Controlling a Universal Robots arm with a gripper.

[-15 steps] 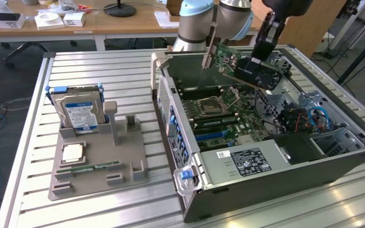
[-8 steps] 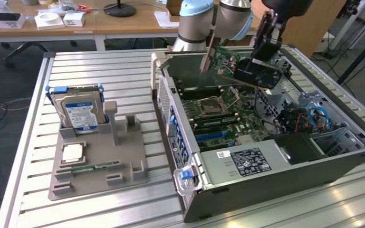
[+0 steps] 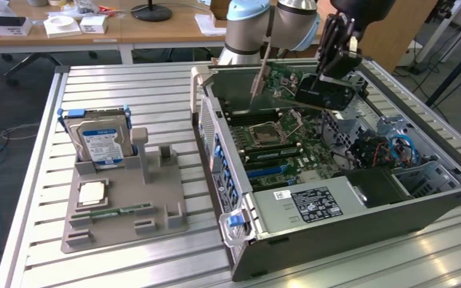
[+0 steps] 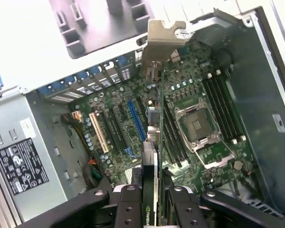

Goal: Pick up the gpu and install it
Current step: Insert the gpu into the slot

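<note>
1. Right up close in the wrist view, the gripper point(image 4: 152, 202) has its two black fingers point(image 4: 128, 206) pressed in on either side of the gpu point(image 4: 151, 156). That's a firm clamp, with the card seen edge-on.
2. Further along the card, its metal end bracket point(image 4: 165, 40) sits at the end away from the fingers, up by the case's edge.
3. Beneath the card lies the motherboard point(image 4: 114, 118). A blue slot point(image 4: 137, 118) is to one side of the card and the open CPU socket point(image 4: 198, 126) to the other.
4. Over to the exterior view: the gpu hangs tilted over the board inside the open computer case point(image 3: 359, 240). It looks clear of the board, though I can't quite tell from here.
5. Nearest the camera inside that case is the power supply point(image 3: 311, 204), label up.
6. On the exterior view's left, well apart from the card, a grey holder point(image 3: 126, 222) rests on the slatted table point(image 3: 134, 84). The hard drive point(image 3: 98, 141) stands upright in it.
7. Far back, there's a wooden desk point(image 3: 166, 30).
</note>
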